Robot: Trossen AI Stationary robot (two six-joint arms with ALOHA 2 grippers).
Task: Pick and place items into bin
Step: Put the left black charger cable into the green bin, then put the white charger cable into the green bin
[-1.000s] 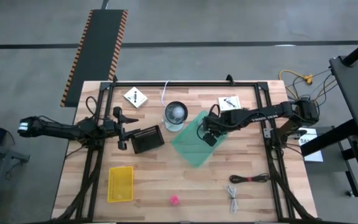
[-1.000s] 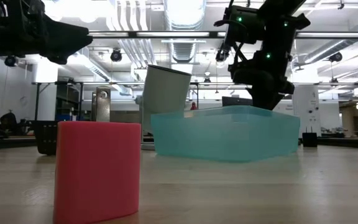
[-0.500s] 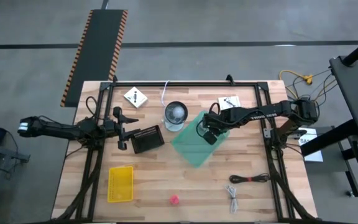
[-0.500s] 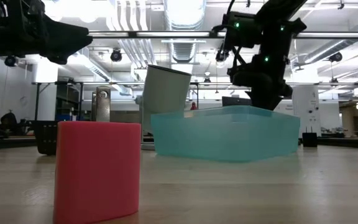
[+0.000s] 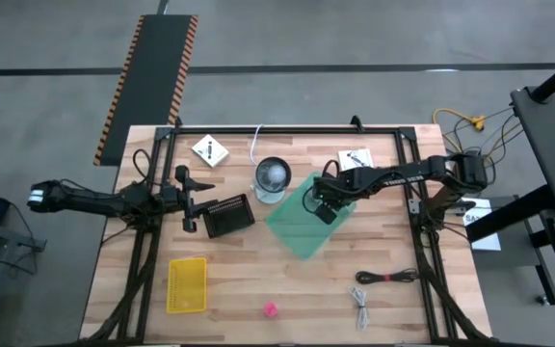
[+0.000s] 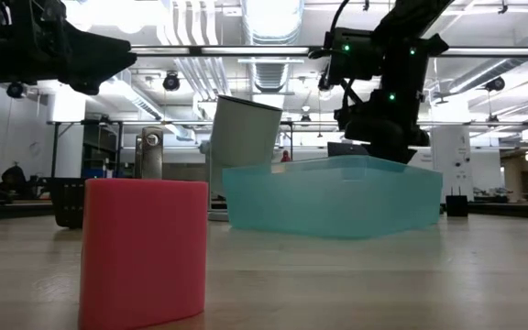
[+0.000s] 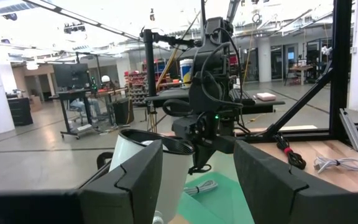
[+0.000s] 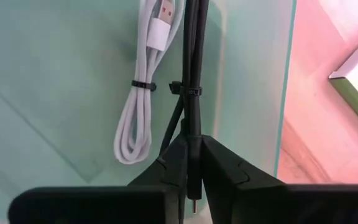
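- The dark thin cable (image 8: 191, 74) is clamped between my right claw (image 8: 190, 163) fingers and hangs straight down over the teal bin (image 5: 295, 227), its bundled loop tied off by a small band.
- Over the last second I've held that claw almost still over the bin, so the cable dangles inside the walls, not over the table (image 5: 258, 289).
- A white coiled cable (image 8: 143, 87) already lies on the bin floor, just beside where mine hangs.
- By my reckoning the carry is done; what remains is to part the fingers and let it fall.
- Still out on the table: another dark cable (image 5: 385, 278), a white cable (image 5: 360, 305), the tiny pink object (image 5: 270, 309) and a white square packet (image 5: 209, 150).
- My left claw (image 5: 189, 200) waits over the table's left side, fingers apart and empty, beside the black basket (image 5: 226, 217) — the cup (image 5: 272, 177) stands at the bin's corner.
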